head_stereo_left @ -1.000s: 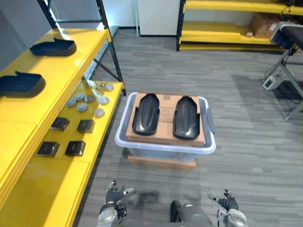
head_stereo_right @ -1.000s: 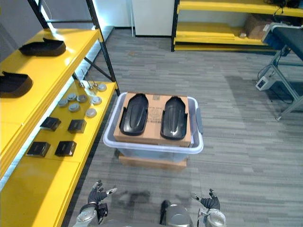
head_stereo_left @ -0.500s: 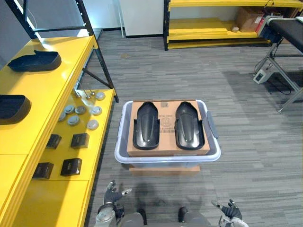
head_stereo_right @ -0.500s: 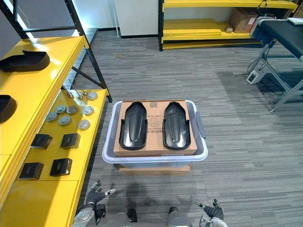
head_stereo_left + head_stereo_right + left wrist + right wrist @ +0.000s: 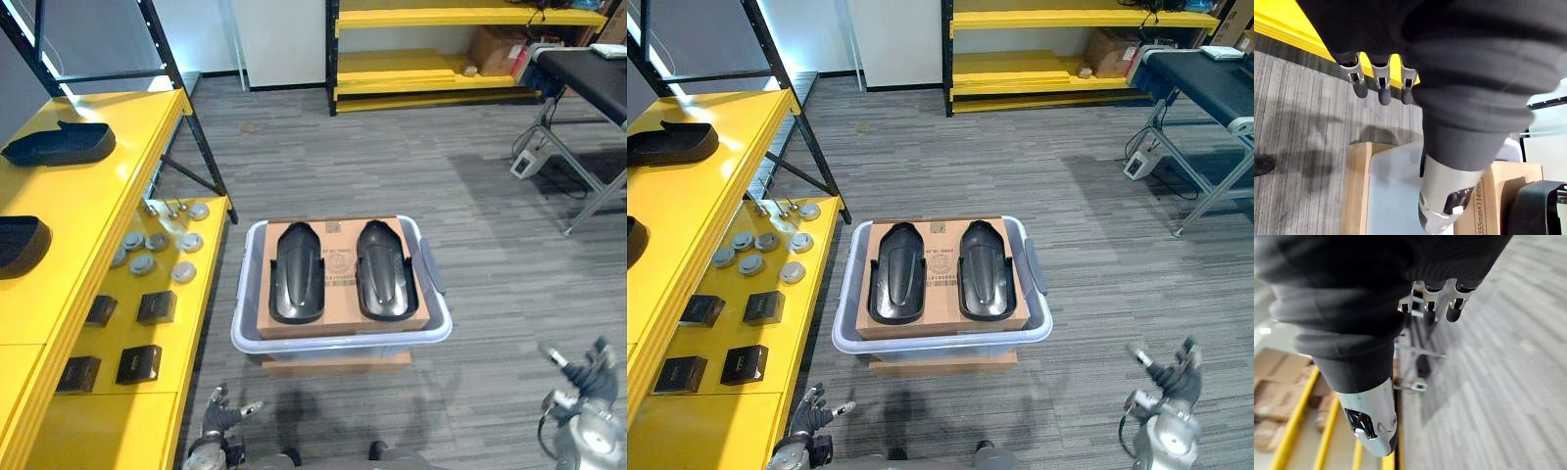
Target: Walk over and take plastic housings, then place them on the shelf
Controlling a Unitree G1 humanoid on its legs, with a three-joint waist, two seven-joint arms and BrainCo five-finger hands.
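Note:
Two black plastic housings lie side by side on a cardboard box (image 5: 338, 313) that sits in a pale bin (image 5: 247, 323): the left housing (image 5: 296, 271) and the right housing (image 5: 382, 268). Two more black housings rest on the yellow shelf's upper level (image 5: 78, 191), one far back (image 5: 54, 143) and one at the left edge (image 5: 18, 243). My left hand (image 5: 223, 413) hangs low near the shelf's corner, fingers relaxed and holding nothing. My right hand (image 5: 586, 375) is out to the right of the bin, fingers spread and holding nothing. Both hands are well short of the bin.
The shelf's lower level (image 5: 167, 338) carries several round grey discs (image 5: 157, 241) and small black boxes (image 5: 157, 306). The bin stands on a flat cardboard base on the grey floor. A metal-legged table (image 5: 588, 88) stands at the far right, more yellow racking (image 5: 441, 49) at the back.
The camera has shifted, so the bin now sits a little left and lower in view. My right hand has swung up and outward to the right; my left hand stays low.

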